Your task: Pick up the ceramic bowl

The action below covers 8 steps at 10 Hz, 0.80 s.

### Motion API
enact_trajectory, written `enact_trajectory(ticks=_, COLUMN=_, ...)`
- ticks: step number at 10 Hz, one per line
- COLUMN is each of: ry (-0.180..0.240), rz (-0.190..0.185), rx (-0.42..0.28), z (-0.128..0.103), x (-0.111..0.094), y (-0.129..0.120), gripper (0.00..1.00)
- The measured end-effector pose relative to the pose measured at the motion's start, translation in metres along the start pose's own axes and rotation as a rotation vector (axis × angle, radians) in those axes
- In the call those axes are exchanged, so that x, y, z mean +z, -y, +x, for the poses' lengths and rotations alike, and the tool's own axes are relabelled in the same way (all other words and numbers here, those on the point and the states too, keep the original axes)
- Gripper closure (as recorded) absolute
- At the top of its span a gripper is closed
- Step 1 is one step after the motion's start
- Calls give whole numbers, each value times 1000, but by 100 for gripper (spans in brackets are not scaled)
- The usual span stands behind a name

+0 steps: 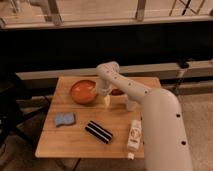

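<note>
The ceramic bowl (83,91) is round, shallow and orange-red, and sits on the wooden table (75,135) at its far left. My white arm reaches from the lower right across the table. The gripper (104,94) hangs at the bowl's right rim, touching or nearly touching it. A small dark-red flat object (117,92) lies just right of the gripper, partly hidden by the arm.
A blue sponge (65,119) lies at the left front. A black striped packet (98,132) lies in the middle front. A white bottle (135,136) lies at the right front edge. A dark bench and railing stand behind the table.
</note>
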Motion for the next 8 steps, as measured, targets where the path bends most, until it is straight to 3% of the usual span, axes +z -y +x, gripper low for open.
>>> enact_trajectory(ticks=3, ry=6, rz=-5, rx=-11, z=0, x=1, y=-2, gripper=25)
enact_trajectory(ticks=6, ry=11, rz=-9, rx=-24, z=-1, x=1, y=-3, gripper=51)
enact_trajectory(ticks=8, ry=15, rz=-13, rx=-35, z=-2, x=1, y=-4, gripper=63)
